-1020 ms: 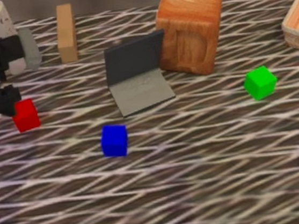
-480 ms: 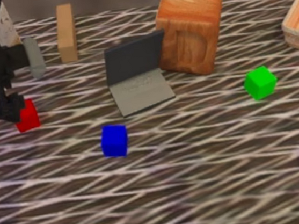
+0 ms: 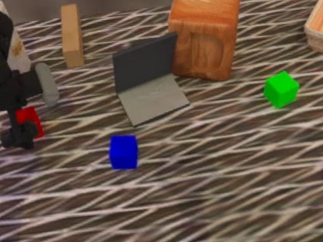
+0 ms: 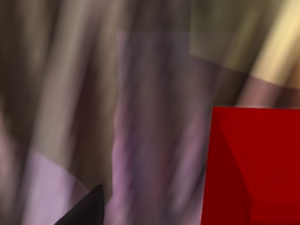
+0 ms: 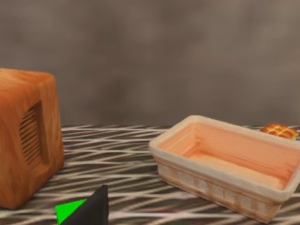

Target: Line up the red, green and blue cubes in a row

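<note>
Left gripper: ours, down at the table's left edge, touching the red cube; finger spacing we cannot tell.
Red cube: left edge, partly hidden.
Blue cube: left of centre.
Green cube: right side, well apart.
Right gripper: we see only one fingertip.

The left gripper has dropped lower and swung nearer the camera, so its fingers now sit in front of the red cube, hiding its lower half; a second ago they stood just left of it.
</note>
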{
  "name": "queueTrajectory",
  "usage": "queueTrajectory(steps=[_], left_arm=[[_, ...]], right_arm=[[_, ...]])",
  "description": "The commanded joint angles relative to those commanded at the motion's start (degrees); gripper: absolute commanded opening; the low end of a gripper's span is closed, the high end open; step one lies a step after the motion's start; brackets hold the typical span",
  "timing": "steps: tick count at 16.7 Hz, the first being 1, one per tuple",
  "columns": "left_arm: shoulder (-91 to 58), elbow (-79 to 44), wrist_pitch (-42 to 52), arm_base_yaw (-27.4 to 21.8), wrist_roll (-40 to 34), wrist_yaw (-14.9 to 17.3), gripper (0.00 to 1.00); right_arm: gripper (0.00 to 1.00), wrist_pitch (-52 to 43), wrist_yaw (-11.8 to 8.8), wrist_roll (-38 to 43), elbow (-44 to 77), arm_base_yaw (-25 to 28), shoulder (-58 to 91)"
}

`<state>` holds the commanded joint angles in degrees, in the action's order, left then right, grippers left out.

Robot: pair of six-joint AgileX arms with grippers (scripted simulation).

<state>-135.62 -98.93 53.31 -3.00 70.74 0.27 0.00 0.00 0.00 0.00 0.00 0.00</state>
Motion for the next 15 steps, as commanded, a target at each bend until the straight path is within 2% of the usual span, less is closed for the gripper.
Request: queueTrajectory(steps=[2,15], left_arm=[[0.0,0.0,0.0,0.0,0.0,0.0,1.00],[0.0,0.0,0.0,0.0,0.0,0.0,0.02]], right_arm=[[1.00,0.0,0.0,0.0,0.0,0.0,0.0],[1.00,0.0,0.0,0.0,0.0,0.0,0.0]])
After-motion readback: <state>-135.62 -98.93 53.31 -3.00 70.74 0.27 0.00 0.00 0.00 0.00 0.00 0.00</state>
